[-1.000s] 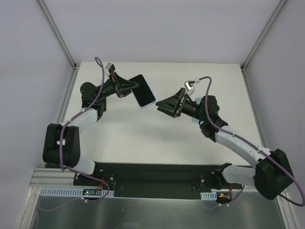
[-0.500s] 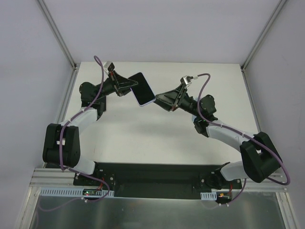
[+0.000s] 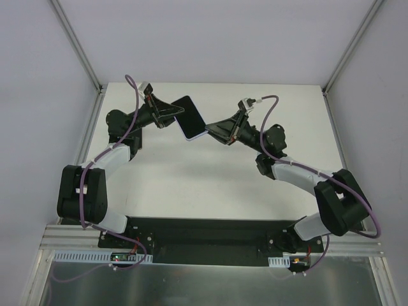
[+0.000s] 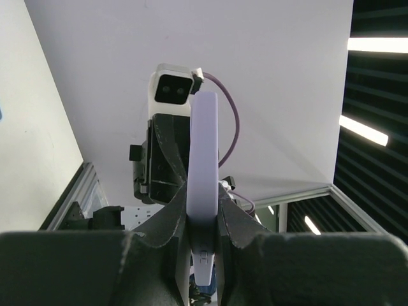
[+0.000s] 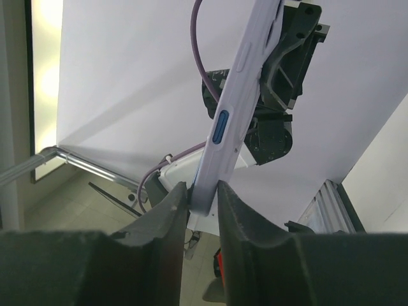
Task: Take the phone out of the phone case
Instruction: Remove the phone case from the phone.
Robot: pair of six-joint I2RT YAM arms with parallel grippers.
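Now the phone (image 3: 190, 117) is held up off the table (image 3: 191, 185), over its far half, with the black screen turned toward the overhead camera. It is seated in the lilac phone case (image 3: 199, 136), whose rim is seen as a pale strip along the lower right edge. The cased phone is caught from both ends.

On the left, the left gripper (image 3: 174, 115) is set against the phone's left end. Its jaws are drawn in to a narrow gap, and that gap is filled by the case. In the left wrist view the lilac edge is seen standing upright between the two dark fingers (image 4: 167, 224) and pressed on both faces. Beyond it, the white camera housing (image 4: 172, 89) of the other wrist is faced head-on, with a purple cable (image 4: 231, 127) looped beside it.

On the right, the right gripper (image 3: 208, 132) is brought in at the phone's lower right corner. Its jaws are also nearly together. In the right wrist view the bottom corner of the case is pinched between them, one finger on each face. From there the slim body is seen running up and to the right at a tilt. A blue side button (image 5: 221, 128) is seen on the exposed edge, and the black body of the left gripper is seen behind the upper end.

Whether the right jaws bear on the case alone or on the phone's screen as well cannot be told.
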